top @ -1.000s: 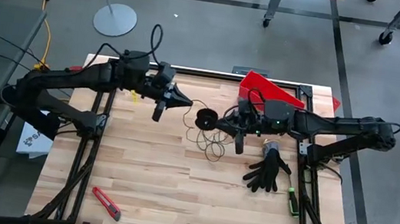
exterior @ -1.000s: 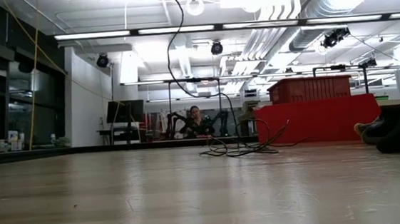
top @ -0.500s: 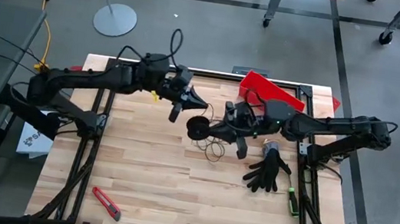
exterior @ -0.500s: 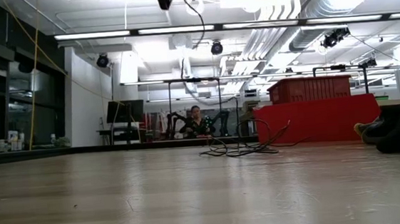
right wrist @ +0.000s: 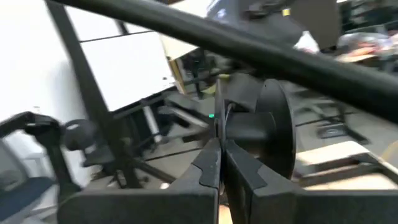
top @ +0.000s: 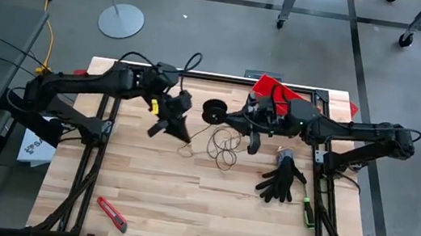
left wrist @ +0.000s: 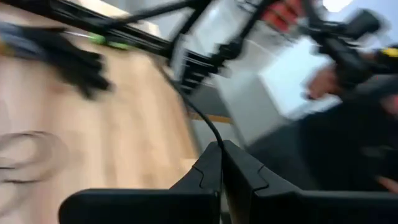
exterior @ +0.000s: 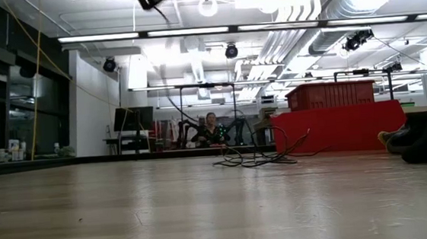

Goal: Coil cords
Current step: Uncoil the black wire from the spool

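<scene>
Left gripper (top: 182, 136), its two dark fingers pressed together, pinches the very thin dark brownish cord (top: 223, 146); in the left wrist view the strand (left wrist: 200, 119) runs straight out from between the closed tips (left wrist: 220, 163). It hangs above the light wooden table (top: 152, 192), just to the left-arm side of the small round black spool (top: 214, 111). Right gripper (top: 236, 118), likewise clamped shut, grips that spool; its wrist view shows the black disc (right wrist: 273, 134) standing on edge just past the closed tips (right wrist: 219, 163). Beyond the spool, toward the table's middle, the remaining cord lies in loose overlapping loops on the wood, seen from table height as a low tangle (exterior: 256, 159).

Three risks seem likely. Should the left arm sweep faster than the loose loops can feed, the loops may cinch into a knot or drag across the table. Such a thin strand could also slide out of the shut fingers under tension, leaving the wrap slack. If the strand meets the spool at a slant, turns may ride off the rim. Farther from the spool, on the right arm's side, lie a black fabric glove (top: 282, 181) and a red plastic bin (top: 283, 93); a whipping tail could catch the glove.
</scene>
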Controlling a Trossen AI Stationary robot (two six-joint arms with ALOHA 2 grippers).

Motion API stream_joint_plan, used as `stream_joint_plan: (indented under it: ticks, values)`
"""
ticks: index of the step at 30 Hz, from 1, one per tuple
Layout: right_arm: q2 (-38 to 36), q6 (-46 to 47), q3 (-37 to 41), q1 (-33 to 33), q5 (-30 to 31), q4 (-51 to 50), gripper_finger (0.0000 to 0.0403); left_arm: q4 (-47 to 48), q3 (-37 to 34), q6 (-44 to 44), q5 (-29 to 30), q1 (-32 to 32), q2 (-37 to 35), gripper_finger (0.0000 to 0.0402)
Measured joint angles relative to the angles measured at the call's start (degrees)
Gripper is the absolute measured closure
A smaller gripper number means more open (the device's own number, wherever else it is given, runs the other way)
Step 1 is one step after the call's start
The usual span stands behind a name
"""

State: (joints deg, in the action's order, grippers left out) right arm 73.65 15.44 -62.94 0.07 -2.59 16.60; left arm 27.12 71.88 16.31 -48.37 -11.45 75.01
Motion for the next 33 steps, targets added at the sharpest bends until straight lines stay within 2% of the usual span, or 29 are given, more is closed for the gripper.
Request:
stream_joint_plan:
  ticks: [8, 13, 18, 24, 33]
  values:
    - [-2.99, 0.78, 0.0, -0.96, 0.59, -8.99, 0.0403, -0.95, 0.0, 6.23, -4.52, 1.03, -6.21, 0.0401]
    - [-4.71, 2.32, 0.0, -0.88, 0.57, -15.96, 0.0403, -9.75, 0.02, 9.5, -4.52, -0.93, -8.1, 0.0401]
    - [-4.39, 2.64, 0.0, -0.01, 0.44, -18.92, 0.0403, -21.33, 0.02, 13.72, -4.28, -4.55, -7.05, 0.0401]
    - [-2.38, 4.24, 0.0, 2.15, 0.18, -18.76, 0.0403, -30.23, 0.02, 14.81, -3.49, -8.63, -3.89, 0.0401]
    - [-0.57, 6.67, 0.0, 4.9, -1.02, -18.25, 0.0403, -44.16, 0.02, 19.49, -4.45, -10.95, 1.63, 0.0401]
